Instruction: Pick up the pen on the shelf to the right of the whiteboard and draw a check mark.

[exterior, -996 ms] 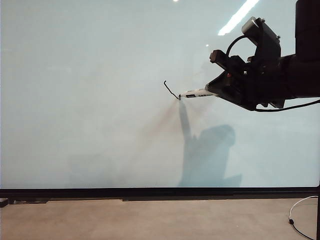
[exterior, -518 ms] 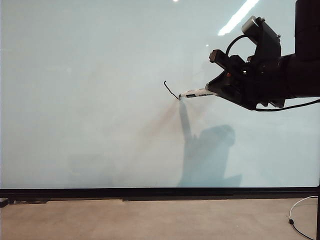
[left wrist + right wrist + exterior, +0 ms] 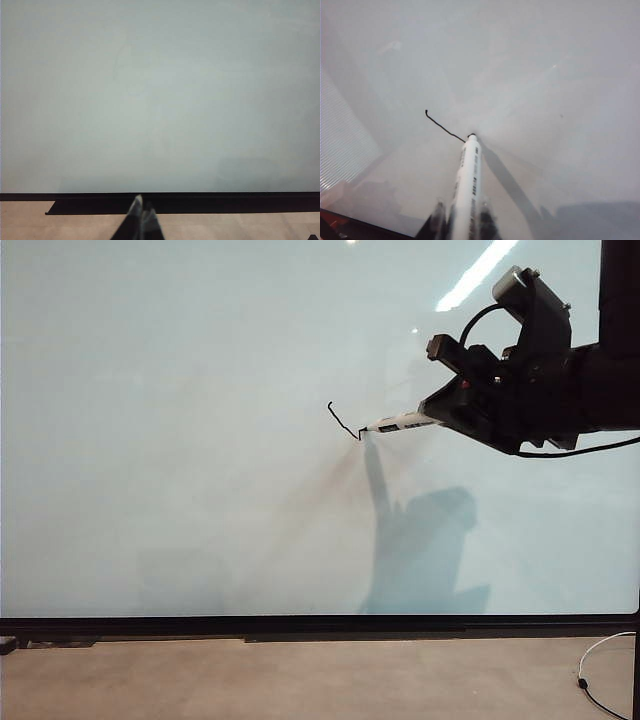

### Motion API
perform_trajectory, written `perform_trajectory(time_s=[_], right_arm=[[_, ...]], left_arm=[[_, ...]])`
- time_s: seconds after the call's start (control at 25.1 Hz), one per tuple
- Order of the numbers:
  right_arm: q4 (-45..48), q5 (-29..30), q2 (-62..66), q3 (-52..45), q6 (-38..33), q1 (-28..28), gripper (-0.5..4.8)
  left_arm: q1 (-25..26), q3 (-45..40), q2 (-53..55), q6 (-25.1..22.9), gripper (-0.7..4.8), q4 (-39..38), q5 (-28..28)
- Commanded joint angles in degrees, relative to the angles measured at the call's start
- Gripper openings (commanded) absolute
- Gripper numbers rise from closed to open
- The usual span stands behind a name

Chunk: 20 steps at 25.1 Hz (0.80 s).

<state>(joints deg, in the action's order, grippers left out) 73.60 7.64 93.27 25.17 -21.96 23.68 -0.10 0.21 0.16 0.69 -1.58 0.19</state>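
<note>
Right pincer is gripping the pen, tip touching the whiteboard at the bottom of the check mark, over at about 3 o'clock. Short stroke's drawn, long upstroke isn't yet. Left pincer is sitting clenched at the board's bottom edge.

We saw a glossy, smooth whiteboard, a white plastic pen touching it, and matt black fingers.

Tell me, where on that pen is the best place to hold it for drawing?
Probably where the right gripper already clamps the pen: the rear barrel, fingers on either side. Coming from behind leaves the slim front and tip free against the whiteboard, beside the check mark.
</note>
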Motion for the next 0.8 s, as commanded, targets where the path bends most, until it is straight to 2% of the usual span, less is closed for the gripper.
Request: perform_trajectory(time_s=[0.04, 0.6, 0.8], right_arm=[[1.6, -1.3, -1.3, 0.0, 1.1, -0.1, -0.05], [1.5, -1.4, -4.2, 0.0, 2.3, -0.9, -0.05], [-1.4, -1.6, -6.6, 0.0, 3.2, -1.8, -0.05]], left_arm=[[0.0, 0.2, 0.0, -0.2, -0.05, 0.4, 0.0], [0.0, 0.2, 0.0, -0.2, -0.05, 0.4, 0.0], [0.0, 0.2, 0.0, -0.2, -0.04, 0.3, 0.0]])
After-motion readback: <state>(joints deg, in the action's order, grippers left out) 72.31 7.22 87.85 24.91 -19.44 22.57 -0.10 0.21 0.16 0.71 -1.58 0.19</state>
